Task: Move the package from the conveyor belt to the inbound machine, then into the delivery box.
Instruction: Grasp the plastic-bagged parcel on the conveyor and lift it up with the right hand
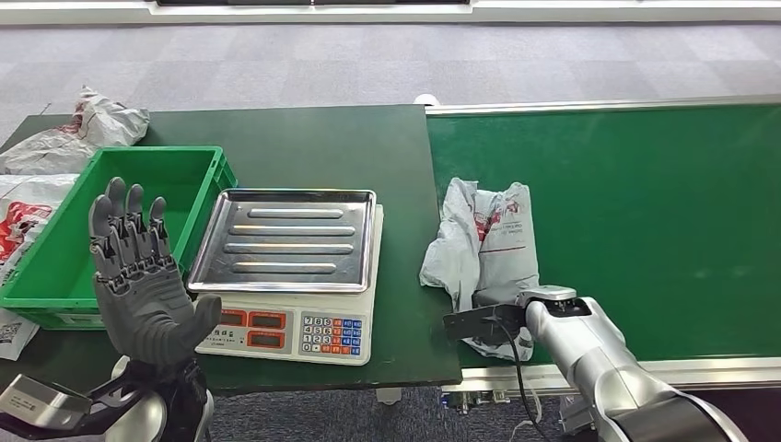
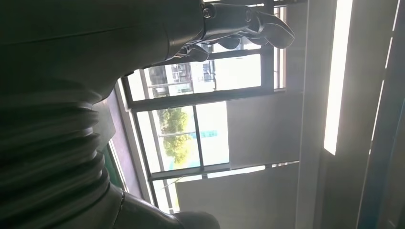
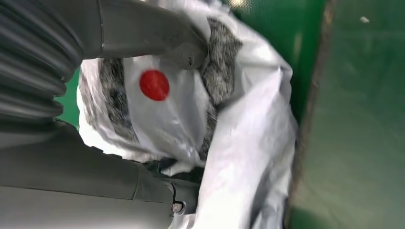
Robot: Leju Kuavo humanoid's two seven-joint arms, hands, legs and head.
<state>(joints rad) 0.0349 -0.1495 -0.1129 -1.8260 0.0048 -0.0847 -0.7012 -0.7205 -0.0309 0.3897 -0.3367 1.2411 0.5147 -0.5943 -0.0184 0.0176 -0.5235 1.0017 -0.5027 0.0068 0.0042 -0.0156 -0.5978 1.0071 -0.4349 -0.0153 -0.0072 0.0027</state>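
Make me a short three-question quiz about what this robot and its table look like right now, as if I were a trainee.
1. True or false: the steel tray on the scale has a package on it.
2. Which hand is on the grey package? A) left B) right C) both
3. Fill in: the green crate sits to the ______ of the scale in the head view.

Key:
1. False; the tray is bare.
2. B; the right hand has its thumb and fingers around the package on the conveyor belt, while the left hand is raised with its fingers apart, holding nothing.
3. Left.
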